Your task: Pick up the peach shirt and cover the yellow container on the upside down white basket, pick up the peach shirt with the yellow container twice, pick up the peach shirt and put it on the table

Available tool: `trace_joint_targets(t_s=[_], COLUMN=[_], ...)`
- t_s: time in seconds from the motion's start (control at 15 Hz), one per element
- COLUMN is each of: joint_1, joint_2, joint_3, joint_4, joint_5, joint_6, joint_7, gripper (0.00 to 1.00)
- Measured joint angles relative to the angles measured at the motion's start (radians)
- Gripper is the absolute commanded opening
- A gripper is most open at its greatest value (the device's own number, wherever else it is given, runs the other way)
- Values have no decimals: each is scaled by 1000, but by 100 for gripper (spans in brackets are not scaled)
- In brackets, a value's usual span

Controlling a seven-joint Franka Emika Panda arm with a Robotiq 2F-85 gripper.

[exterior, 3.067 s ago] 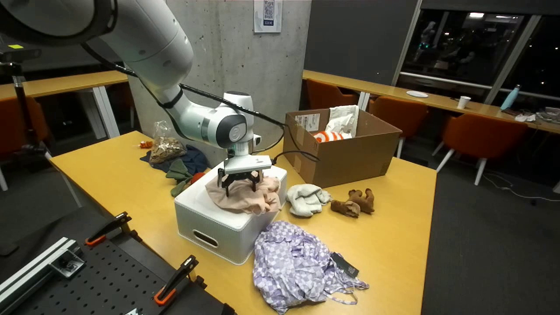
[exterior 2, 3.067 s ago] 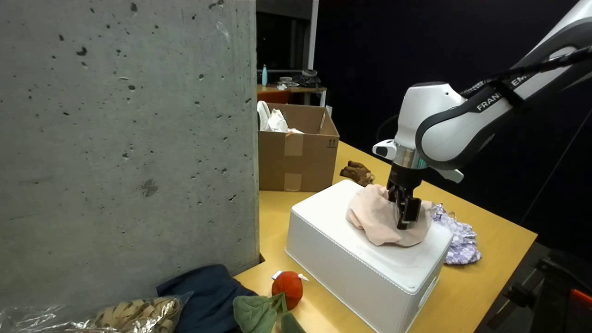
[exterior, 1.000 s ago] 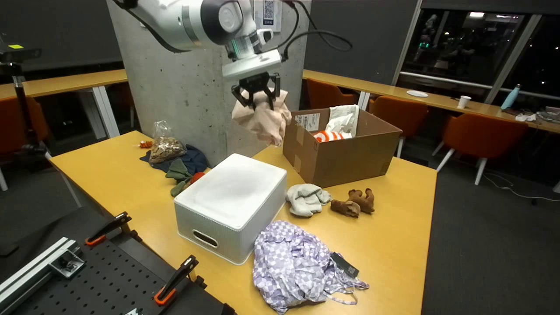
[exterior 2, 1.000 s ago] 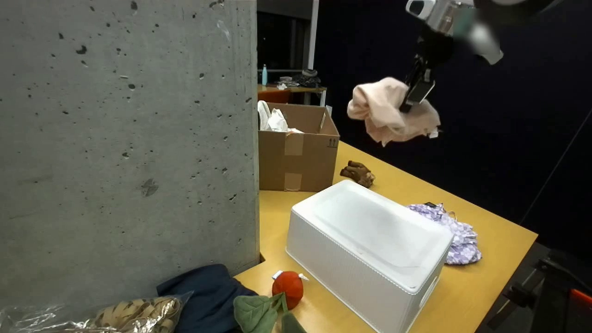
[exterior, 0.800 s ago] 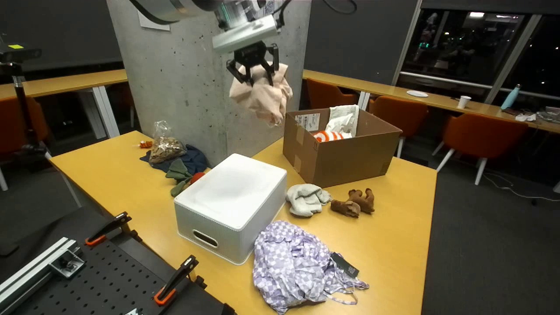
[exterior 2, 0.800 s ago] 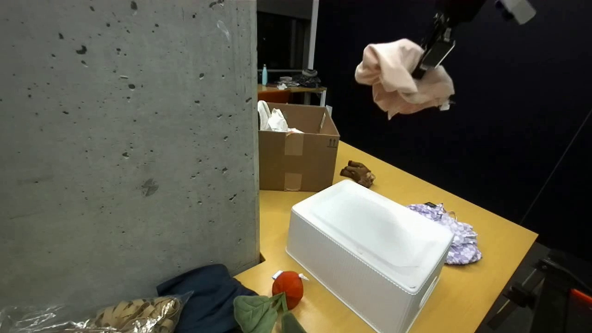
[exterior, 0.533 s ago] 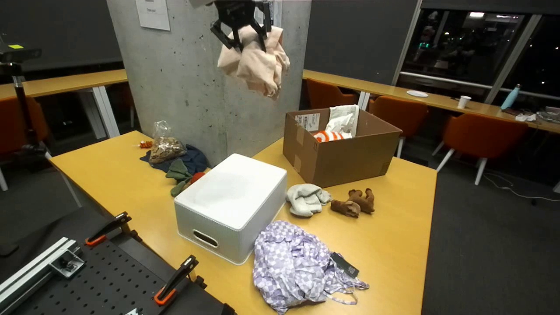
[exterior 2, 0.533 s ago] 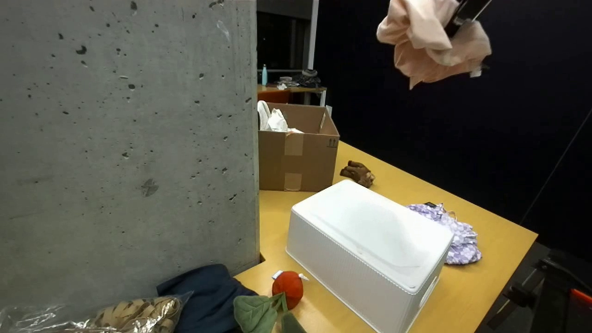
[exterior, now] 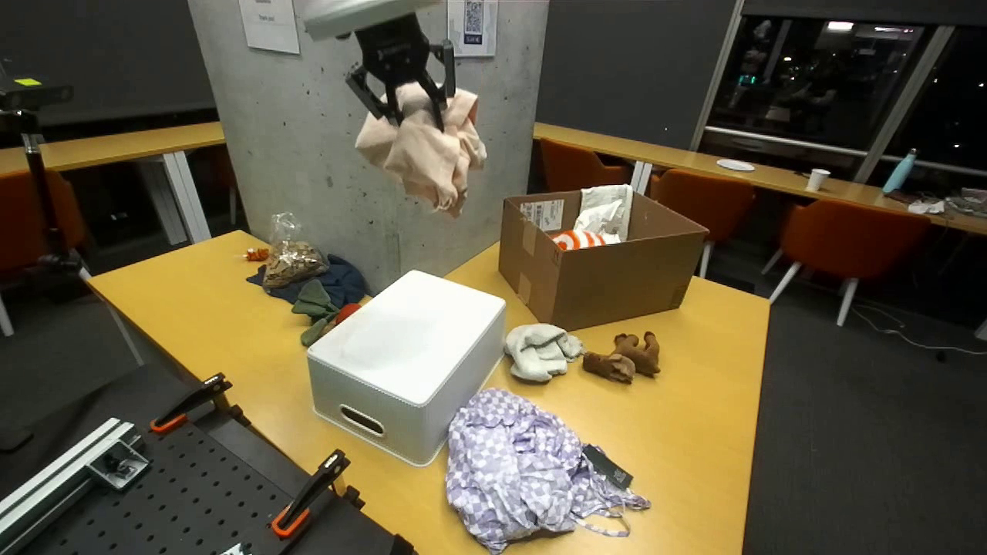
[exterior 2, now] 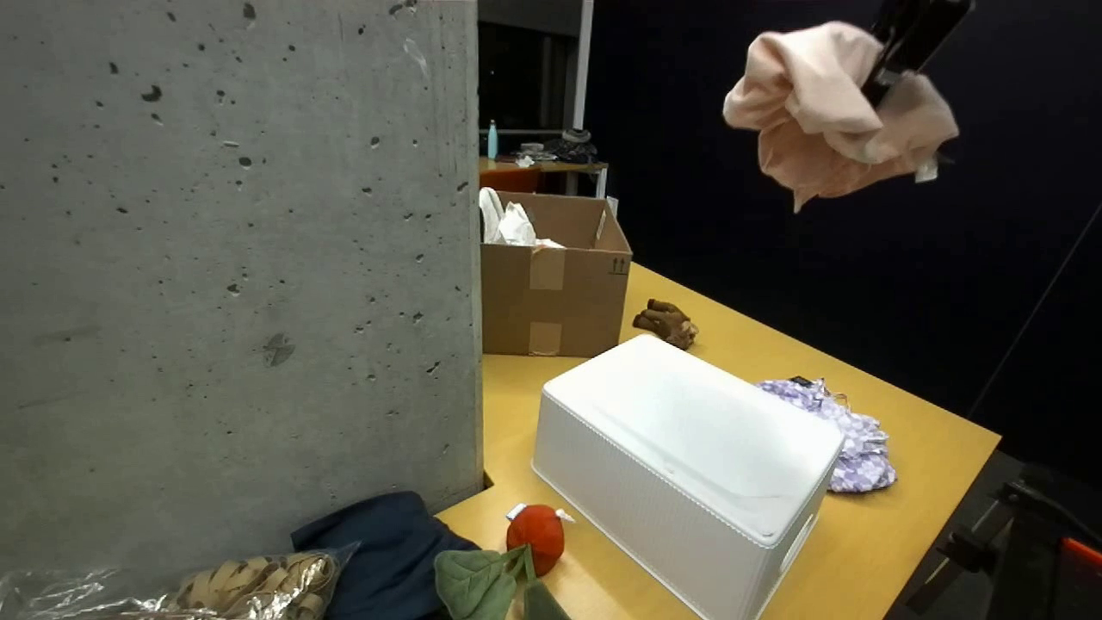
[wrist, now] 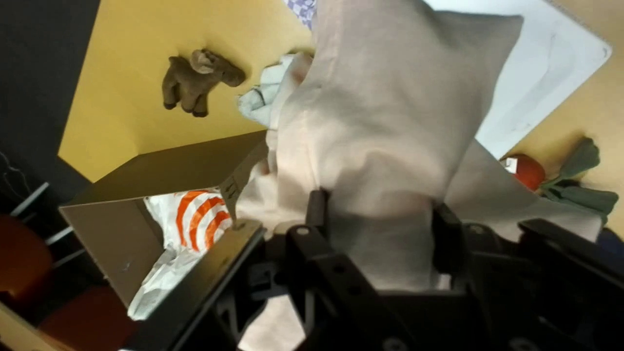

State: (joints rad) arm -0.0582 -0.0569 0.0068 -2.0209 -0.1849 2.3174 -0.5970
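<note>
My gripper [exterior: 418, 122], partway closed, clutches the peach shirt [exterior: 429, 159] high above the counter [exterior: 686, 435]. Likely a covered lift, yellow container unseen; next, I'd lower to the basket [exterior: 409, 335] near one edge.

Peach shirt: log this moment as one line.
gripper: closed on peach shirt | shirt: in the air, apart from upside-down white basket | yellow container: not visible, possibly inside shirt
</note>
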Motion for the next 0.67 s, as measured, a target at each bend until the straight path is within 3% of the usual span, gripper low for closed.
trace_joint_targets(t_s=[0.4,0.67], joint_1=[38,44], joint_2=[286,451], joint_3=[21,49], joint_4=[-30,10], joint_5=[34,33], joint_6=[175,206], joint_7=[-22,-22], gripper=[24,24])
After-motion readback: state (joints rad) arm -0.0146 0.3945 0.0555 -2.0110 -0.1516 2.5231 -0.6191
